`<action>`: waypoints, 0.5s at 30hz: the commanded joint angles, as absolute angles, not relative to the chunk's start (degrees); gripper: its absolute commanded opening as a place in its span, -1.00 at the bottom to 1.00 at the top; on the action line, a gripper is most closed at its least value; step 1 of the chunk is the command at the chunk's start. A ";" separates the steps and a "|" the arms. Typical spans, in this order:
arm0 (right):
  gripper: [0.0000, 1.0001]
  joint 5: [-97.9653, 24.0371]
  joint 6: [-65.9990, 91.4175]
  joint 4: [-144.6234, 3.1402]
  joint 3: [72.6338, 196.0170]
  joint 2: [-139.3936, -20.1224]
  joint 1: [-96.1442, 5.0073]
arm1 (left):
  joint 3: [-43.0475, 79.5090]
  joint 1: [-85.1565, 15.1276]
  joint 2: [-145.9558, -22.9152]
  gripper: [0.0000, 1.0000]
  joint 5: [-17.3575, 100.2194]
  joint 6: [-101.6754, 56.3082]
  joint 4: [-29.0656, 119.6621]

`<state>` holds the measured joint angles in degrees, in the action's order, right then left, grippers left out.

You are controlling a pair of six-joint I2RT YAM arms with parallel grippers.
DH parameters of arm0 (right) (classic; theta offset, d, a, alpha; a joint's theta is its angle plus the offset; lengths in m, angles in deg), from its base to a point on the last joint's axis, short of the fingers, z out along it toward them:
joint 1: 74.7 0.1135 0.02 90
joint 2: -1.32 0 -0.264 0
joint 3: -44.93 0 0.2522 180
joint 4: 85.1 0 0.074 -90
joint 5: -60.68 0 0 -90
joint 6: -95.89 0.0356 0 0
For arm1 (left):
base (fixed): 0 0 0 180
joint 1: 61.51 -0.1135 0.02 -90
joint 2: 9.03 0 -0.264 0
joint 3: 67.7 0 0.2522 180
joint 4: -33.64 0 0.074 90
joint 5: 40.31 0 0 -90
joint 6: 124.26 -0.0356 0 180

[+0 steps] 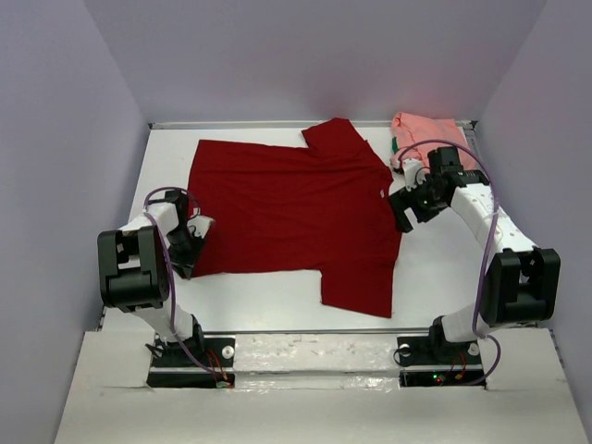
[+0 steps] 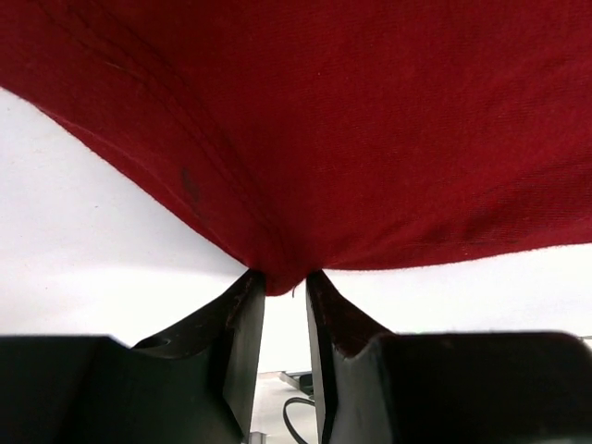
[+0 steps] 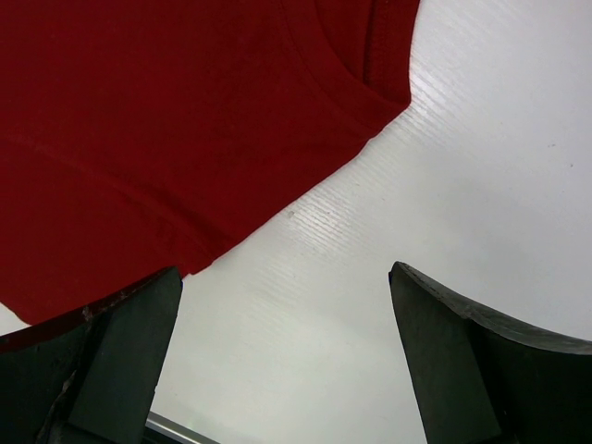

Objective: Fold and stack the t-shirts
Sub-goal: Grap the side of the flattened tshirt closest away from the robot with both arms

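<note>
Clearly the dark red t-shirt (image 1: 296,208) takes up most of the white worktop (image 1: 259,296). It lies spread open and nearly flat, turned sideways: its hem faces the left arm's side and its neck faces the right arm's side. One short sleeve points to the far edge of the worktop and the other to the near edge. The cloth is a plain, deep red with soft low wrinkles, and a tiny pale speck shows at its neck edge.

Beyond the red shirt's far right corner, a salmon pink t-shirt (image 1: 430,129) sits bunched against the back edge of the worktop. A small bit of green fabric (image 1: 395,146) peeks out at its side nearest the red shirt.

By count there are one dark red shirt, one salmon pink shirt, one scrap of green cloth, two arms and two hands.

At the red shirt's near left corner, the left hand (image 1: 196,233) has its fingers (image 2: 242,324) drawn narrow. In the left wrist view a point of the red hem lies between the closing tips, and the cloth rises from them in a fan.

At the red shirt's neck side, the right hand (image 1: 407,208) stands wide with nothing between its fingers. In the right wrist view one finger overlaps the shirt's edge and the other is over bare worktop.
</note>
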<state>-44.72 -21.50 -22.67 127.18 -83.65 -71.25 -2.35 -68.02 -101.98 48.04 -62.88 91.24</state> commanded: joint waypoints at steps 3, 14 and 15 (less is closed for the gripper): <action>0.99 -47.95 -24.16 -18.79 127.25 -81.73 -71.53 | -3.40 -68.37 -101.23 -0.41 49.08 -62.65 91.52; 0.97 -47.25 -25.75 -13.07 125.14 -82.52 -72.06 | -2.52 -68.37 -100.52 -1.00 50.31 -62.39 91.17; 0.97 -47.17 -25.75 -12.89 125.05 -82.35 -72.06 | -2.52 -68.37 -100.35 -1.00 50.31 -62.48 91.00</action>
